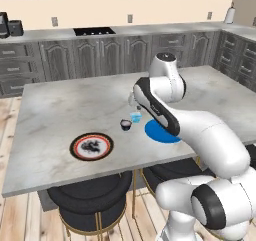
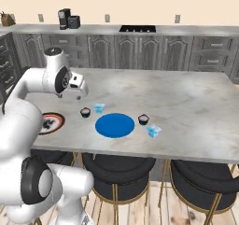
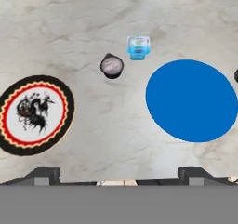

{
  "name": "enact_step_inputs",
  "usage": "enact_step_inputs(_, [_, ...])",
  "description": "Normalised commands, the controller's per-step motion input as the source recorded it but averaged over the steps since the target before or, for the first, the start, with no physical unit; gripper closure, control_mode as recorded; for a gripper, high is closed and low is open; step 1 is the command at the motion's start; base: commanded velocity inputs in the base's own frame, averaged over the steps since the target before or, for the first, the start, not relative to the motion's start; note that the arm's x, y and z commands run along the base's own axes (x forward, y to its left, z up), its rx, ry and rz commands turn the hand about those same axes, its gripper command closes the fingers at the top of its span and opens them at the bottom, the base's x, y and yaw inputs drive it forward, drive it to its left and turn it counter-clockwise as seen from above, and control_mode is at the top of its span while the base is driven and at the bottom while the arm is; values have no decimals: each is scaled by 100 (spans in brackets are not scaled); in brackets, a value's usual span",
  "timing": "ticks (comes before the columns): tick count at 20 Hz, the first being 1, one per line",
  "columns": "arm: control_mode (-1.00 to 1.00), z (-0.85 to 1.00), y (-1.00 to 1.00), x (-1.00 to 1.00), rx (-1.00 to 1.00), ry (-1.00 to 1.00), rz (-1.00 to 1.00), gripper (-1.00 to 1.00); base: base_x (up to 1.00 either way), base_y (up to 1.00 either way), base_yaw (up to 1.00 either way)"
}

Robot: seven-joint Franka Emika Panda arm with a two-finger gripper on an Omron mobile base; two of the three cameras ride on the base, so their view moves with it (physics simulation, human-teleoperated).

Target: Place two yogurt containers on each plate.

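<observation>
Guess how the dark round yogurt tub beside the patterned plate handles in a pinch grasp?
The dark round yogurt tub looks tiny and squat, so probably light and unlikely to tip. Its round wall may slip or rotate between flat fingers. Standing free on smooth marble, it would likely slide if nudged.

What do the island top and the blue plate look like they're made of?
Island top: looks like polished marble or stone, pale grey with cloudy veining. Blue plate: a flat, uniform matte blue disc with no visible rim or gloss, possibly plastic or glazed ceramic; the render leaves that open.
</observation>
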Motion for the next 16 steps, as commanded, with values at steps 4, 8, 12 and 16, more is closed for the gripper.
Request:
enact_step_inputs(4, [-100,-39,26,45,0,-1,0,-100,0,0,0])
enact_step_inputs(8, [-100,-36,14,44,6,-16,0,-100,0,0,0])
enact_step_inputs(12, [-100,-44,4,27,0,-12,0,-100,0,0,0])
enact_step_inputs(16, [-100,-44,0,22,0,-3,0,-100,0,0,0])
